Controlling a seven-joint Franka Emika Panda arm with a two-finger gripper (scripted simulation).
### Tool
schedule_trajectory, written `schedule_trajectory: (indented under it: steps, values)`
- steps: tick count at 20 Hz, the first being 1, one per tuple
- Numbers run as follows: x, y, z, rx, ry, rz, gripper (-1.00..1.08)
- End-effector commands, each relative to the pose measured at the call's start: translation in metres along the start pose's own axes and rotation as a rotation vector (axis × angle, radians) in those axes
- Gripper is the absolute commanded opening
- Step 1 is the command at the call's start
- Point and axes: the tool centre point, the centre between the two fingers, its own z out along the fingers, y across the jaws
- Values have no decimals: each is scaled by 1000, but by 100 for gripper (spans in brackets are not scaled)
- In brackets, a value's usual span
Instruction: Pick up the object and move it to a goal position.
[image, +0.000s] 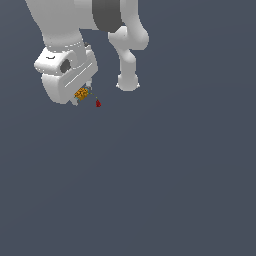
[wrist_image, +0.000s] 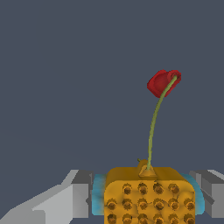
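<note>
The object (image: 82, 93) is a small orange-yellow studded lump with cyan edges, held between the fingers of my white gripper (image: 81, 96) in the upper left of the exterior view. In the wrist view the object (wrist_image: 148, 194) fills the space between the two grey fingers (wrist_image: 78, 197), and the jaws are shut on its cyan sides. A thin green stem rises from its top to a small red blob (wrist_image: 163, 82). That red blob (image: 98, 103) shows just to the exterior view's right of the gripper.
The white arm's links (image: 127, 45) stretch across the top of the exterior view. Beneath lies a plain dark grey-blue surface (image: 150, 190).
</note>
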Motion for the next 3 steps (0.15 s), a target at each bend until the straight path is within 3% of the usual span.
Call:
schedule_trajectory:
  steps: [1,3]
  values:
    - [-2,1,-4,0,0,-1,-100]
    - [-3,2,-4,0,0,-1,-100]
